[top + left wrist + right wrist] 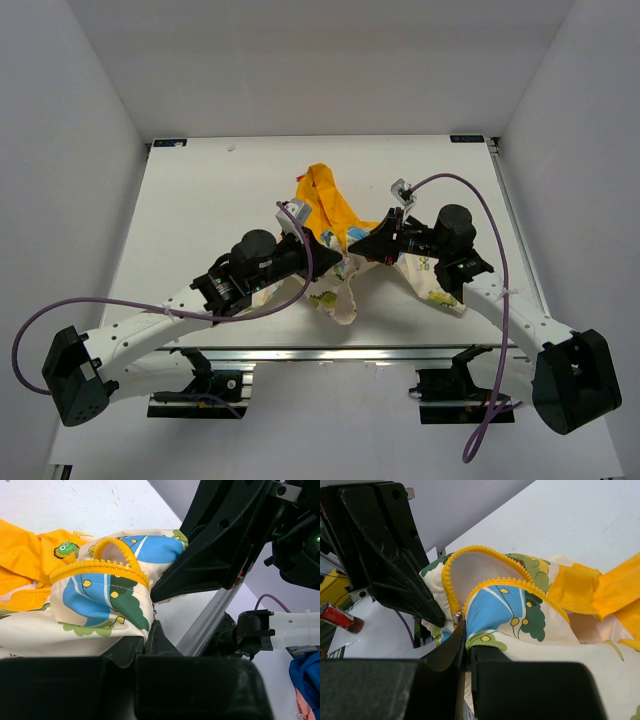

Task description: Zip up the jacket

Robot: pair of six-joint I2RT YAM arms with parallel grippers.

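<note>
Clearly, we were only at the start: the small cream hooded child's jacket [338, 298] with cartoon prints was crumpled, its zipper end held up well above the white tabletop [200, 200], between both arms. Its yellow-orange zipper teeth [485, 567] gaped in an open loop, with no stretch joined that we could see. Our right gripper [464, 627] was clenched on the hem at the small metal slider [455, 615]. Our left gripper [151, 630] was pinched onto the fabric edge just beside it. Mating both sides and drawing the slider up the whole front remained.

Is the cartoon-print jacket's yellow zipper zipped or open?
Open: on the cream cartoon-print jacket, the two yellow zipper tooth rows curve apart, unjoined.
</note>
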